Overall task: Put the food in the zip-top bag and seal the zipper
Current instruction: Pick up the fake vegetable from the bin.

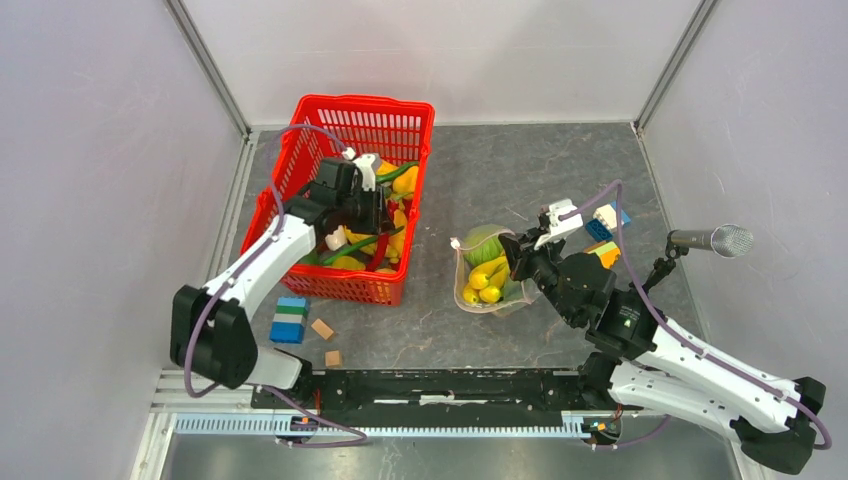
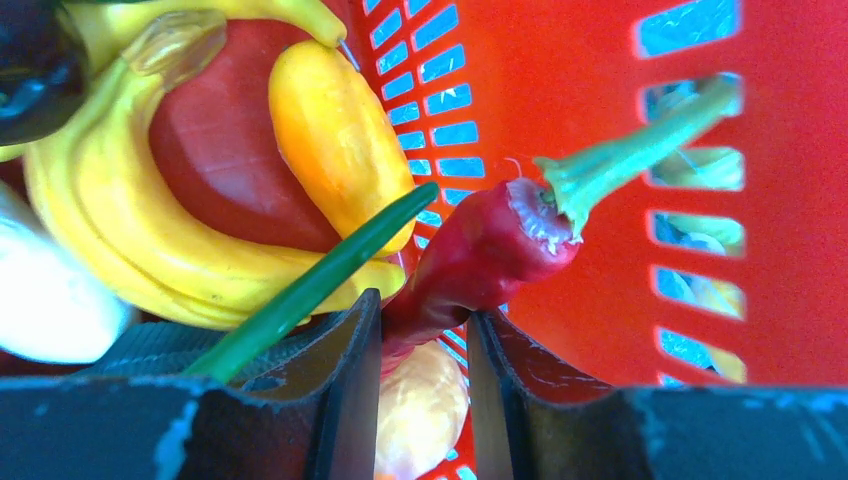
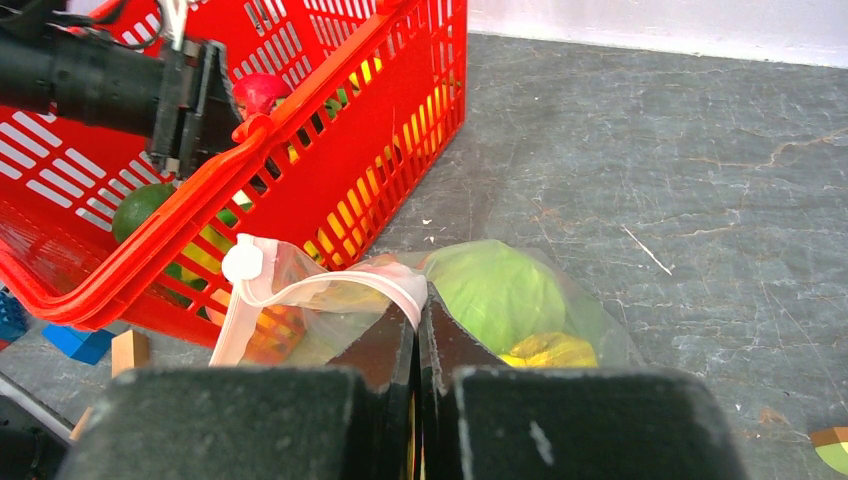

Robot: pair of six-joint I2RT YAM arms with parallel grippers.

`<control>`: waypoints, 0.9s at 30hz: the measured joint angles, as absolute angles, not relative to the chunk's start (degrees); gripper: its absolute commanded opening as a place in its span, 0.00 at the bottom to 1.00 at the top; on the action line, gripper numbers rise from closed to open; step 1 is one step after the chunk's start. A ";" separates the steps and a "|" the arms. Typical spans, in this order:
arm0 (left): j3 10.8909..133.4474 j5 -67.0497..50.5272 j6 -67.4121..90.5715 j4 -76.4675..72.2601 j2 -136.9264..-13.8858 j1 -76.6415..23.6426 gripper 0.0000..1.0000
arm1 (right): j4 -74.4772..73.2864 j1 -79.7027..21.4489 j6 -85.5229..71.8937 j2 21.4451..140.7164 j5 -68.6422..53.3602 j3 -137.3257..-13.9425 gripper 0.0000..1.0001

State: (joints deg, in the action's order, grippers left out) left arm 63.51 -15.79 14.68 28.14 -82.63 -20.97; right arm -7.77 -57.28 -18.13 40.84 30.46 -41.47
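The left claw point(image 2: 425, 335) grasped a chili point(image 2: 480, 250) in the basket point(image 2: 600, 60). The right claw point(image 3: 418, 312) was clenched on the bag point(image 3: 600, 325) at its zipper point(image 3: 330, 286)

1. One red mesh basket point(image 1: 412, 125).
2. One zip-top bag point(image 3: 600, 322).
3. One green cabbage-like ball point(image 3: 495, 290).
4. One red chili pepper point(image 2: 480, 255).
5. Two banana bunches point(image 1: 488, 282) in sight: one bagged, one in the basket. The other heaped food point(image 1: 398, 212) is too jumbled to count.
6. Two small tan blocks point(image 1: 322, 329).
7. One blue-and-green block stack point(image 1: 290, 320).
8. At least two more coloured blocks point(image 1: 603, 252) on the right — partly hidden.
9. One microphone point(image 1: 712, 240).
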 measured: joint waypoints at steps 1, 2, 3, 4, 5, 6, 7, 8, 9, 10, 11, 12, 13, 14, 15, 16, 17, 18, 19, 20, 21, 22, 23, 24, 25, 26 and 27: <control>63.22 -15.33 14.68 28.21 -81.25 -20.97 0.24 | -7.77 -57.28 -18.15 40.80 30.46 -41.43 0.03; 63.07 -15.03 14.68 28.18 -80.23 -20.97 0.24 | -7.77 -57.28 -18.15 40.75 30.46 -41.39 0.03; 62.94 -14.87 14.68 28.21 -79.18 -20.97 0.23 | -7.77 -57.28 -18.17 40.71 30.46 -41.39 0.03; 62.81 -14.61 14.68 28.21 -78.19 -20.97 0.22 | -7.77 -57.28 -18.15 40.71 30.46 -41.36 0.04; 62.67 -14.06 14.68 28.21 -77.25 -20.97 0.21 | -7.77 -57.28 -18.17 40.69 30.46 -41.36 0.04; 62.59 -13.45 14.70 27.97 -76.31 -20.97 0.20 | -7.77 -57.28 -18.17 40.66 30.46 -41.36 0.04; 62.50 -12.86 14.72 27.49 -75.33 -20.95 0.20 | -7.77 -57.28 -18.17 40.64 30.46 -41.36 0.04; 62.37 -12.01 14.72 26.98 -74.22 -20.91 0.19 | -7.77 -57.28 -18.17 40.62 30.46 -41.36 0.04; 62.19 -11.53 14.72 26.63 -73.28 -20.86 0.18 | -7.79 -57.28 -18.17 40.56 30.46 -41.36 0.04; 61.80 -10.61 14.72 25.96 -71.77 -20.86 0.17 | -7.79 -57.28 -18.20 40.51 30.46 -41.34 0.04; 61.25 -10.15 14.72 25.28 -70.06 -20.86 0.15 | -7.79 -57.28 -18.20 40.45 30.46 -41.32 0.04; 60.73 -9.58 14.72 24.69 -68.60 -20.86 0.14 | -7.79 -57.28 -18.20 40.40 30.46 -41.32 0.04; 60.01 -9.13 14.74 23.90 -66.65 -20.86 0.13 | -7.79 -57.28 -18.22 40.40 30.46 -41.32 0.04; 59.33 -8.80 14.72 23.14 -64.64 -20.86 0.13 | -7.77 -57.28 -18.22 40.38 30.46 -41.30 0.04; 58.76 -8.45 14.74 22.33 -62.72 -20.86 0.12 | -7.75 -57.28 -18.24 40.36 30.46 -41.25 0.04; 58.39 -8.10 14.74 21.69 -61.25 -20.86 0.12 | -7.70 -57.28 -18.26 40.32 30.46 -41.12 0.04; 57.89 -7.92 14.74 20.71 -59.55 -20.86 0.12 | -7.73 -57.28 -18.33 40.29 30.46 -41.06 0.04; 57.45 -7.81 14.74 19.81 -57.93 -20.86 0.11 | -7.66 -57.28 -18.37 40.29 30.44 -40.97 0.04; 57.06 -7.81 14.74 19.05 -56.69 -20.86 0.10 | -7.62 -57.28 -18.39 40.29 30.44 -40.95 0.04; 56.51 -7.86 14.74 17.89 -55.16 -20.86 0.09 | -7.51 -57.28 -18.39 40.29 30.44 -40.93 0.04; 56.07 -7.92 14.76 16.95 -53.76 -20.86 0.09 | -7.40 -57.28 -18.41 40.25 30.44 -40.86 0.04; 55.70 -8.05 14.76 16.29 -52.69 -20.86 0.08 | -7.35 -57.28 -18.44 40.21 30.44 -40.80 0.04; 55.27 -8.14 14.79 15.31 -51.37 -20.86 0.08 | -7.31 -57.28 -18.50 40.16 30.44 -40.69 0.04; 54.89 -8.29 14.81 14.46 -50.02 -20.86 0.07 | -7.31 -57.28 -18.61 40.07 30.44 -40.62 0.04; 54.74 -8.64 14.83 13.87 -48.77 -20.86 0.07 | -7.31 -57.28 -18.65 40.01 30.44 -40.56 0.04; 54.70 -8.99 14.85 13.17 -47.86 -20.86 0.07 | -7.27 -57.28 -18.68 39.97 30.44 -40.49 0.04; 54.70 -9.47 14.85 12.45 -46.74 -20.86 0.07 | -7.27 -57.28 -18.70 39.90 30.44 -40.47 0.04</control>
